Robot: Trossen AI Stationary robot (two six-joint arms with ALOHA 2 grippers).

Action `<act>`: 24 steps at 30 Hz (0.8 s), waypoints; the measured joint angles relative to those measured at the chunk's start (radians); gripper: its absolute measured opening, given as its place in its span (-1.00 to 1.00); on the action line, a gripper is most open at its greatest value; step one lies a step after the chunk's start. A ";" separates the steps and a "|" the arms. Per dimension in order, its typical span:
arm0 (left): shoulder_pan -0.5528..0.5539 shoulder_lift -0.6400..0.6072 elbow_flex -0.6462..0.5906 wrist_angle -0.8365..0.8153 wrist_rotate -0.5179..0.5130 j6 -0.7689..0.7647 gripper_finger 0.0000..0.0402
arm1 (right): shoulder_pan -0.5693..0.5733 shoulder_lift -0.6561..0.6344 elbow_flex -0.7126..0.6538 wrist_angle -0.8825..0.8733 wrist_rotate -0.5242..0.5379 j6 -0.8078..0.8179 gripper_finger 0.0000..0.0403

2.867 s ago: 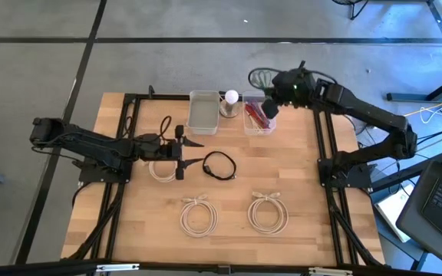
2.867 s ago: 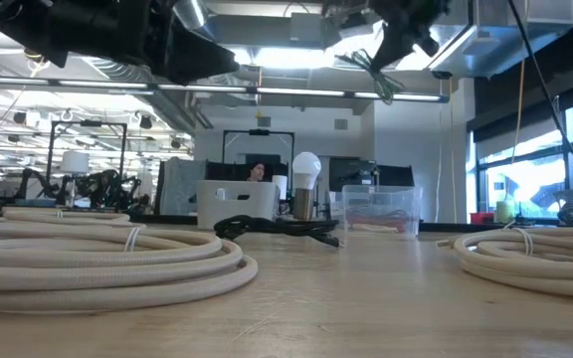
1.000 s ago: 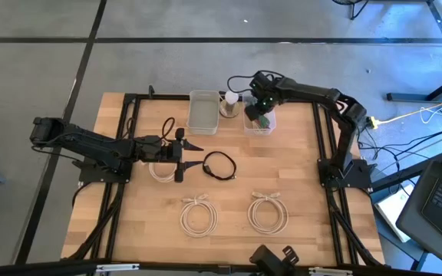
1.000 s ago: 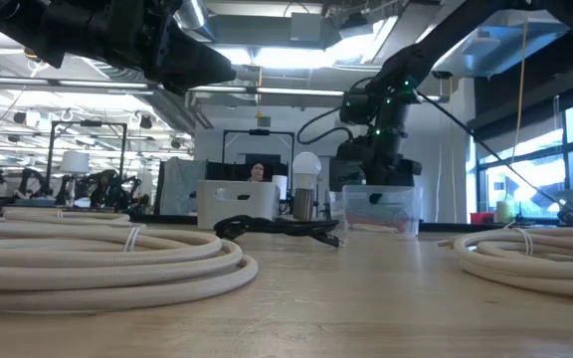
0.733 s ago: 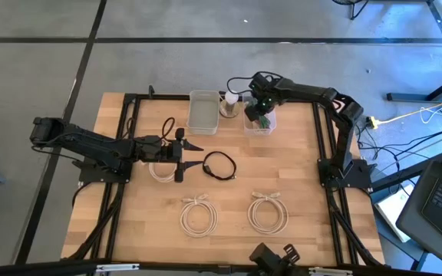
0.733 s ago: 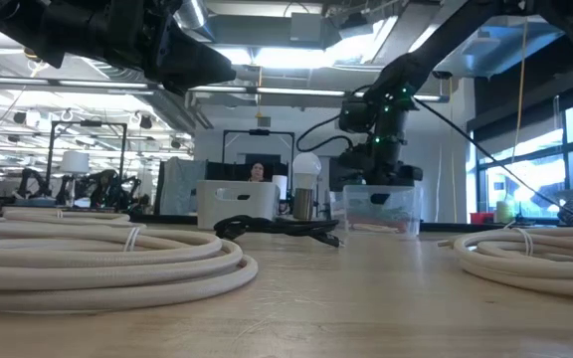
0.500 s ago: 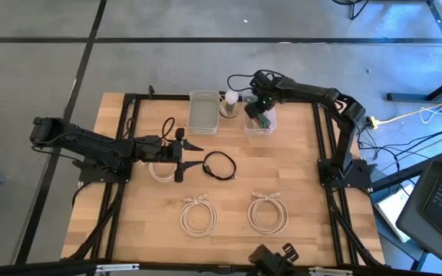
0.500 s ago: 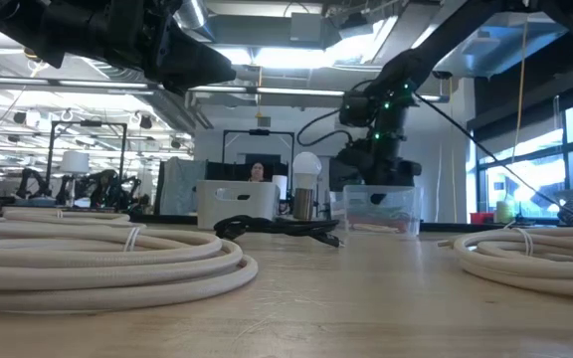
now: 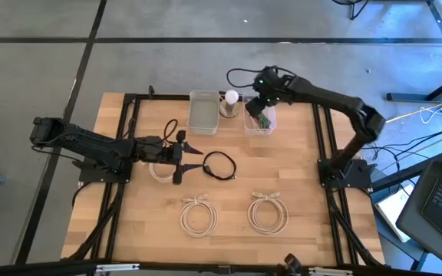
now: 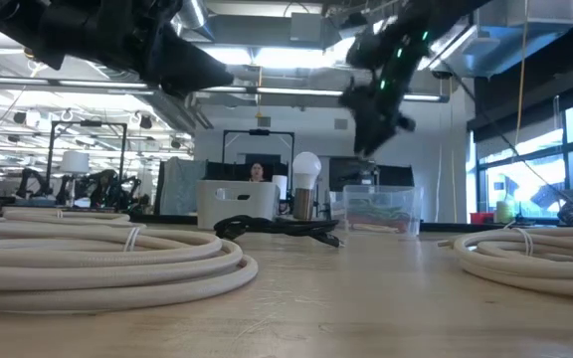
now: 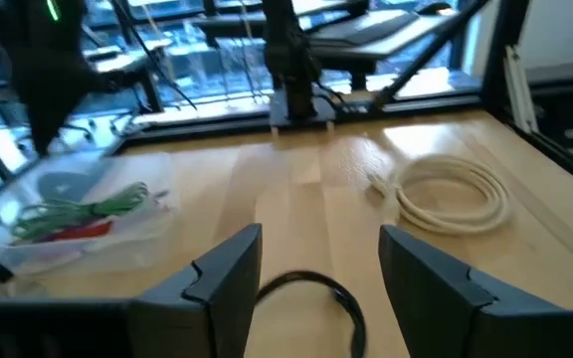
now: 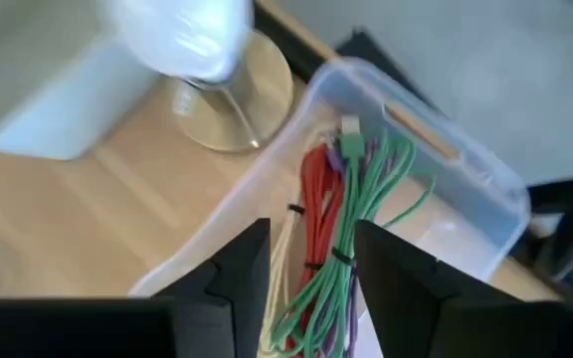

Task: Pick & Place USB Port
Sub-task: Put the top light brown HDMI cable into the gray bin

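Several coloured cables (image 12: 341, 224) under right claw (image 12: 311, 261)

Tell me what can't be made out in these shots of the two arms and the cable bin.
- Clear bin: its lower part is hidden behind the right gripper fingers in the right wrist view.
- Black cable: cut off by the bottom edge in the left wrist view, between the left gripper fingers.
- Any USB plug on the green cables: too small in the high view.
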 joint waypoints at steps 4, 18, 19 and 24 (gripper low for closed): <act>0.000 -0.009 0.000 -0.072 0.026 -0.022 -0.03 | 0.078 -0.128 0.000 -0.001 0.076 -0.044 -0.29; 0.000 -0.160 0.000 -0.587 0.168 -0.325 -0.02 | 0.392 -0.503 0.000 -0.064 0.092 -0.014 -0.34; 0.000 -0.165 0.000 -0.621 0.173 -0.342 -0.02 | 0.411 -0.515 0.000 -0.074 0.092 -0.005 -0.34; 0.000 -0.175 0.013 -0.821 0.191 -0.410 -0.02 | 0.479 -0.533 0.000 -0.087 0.092 0.008 -0.34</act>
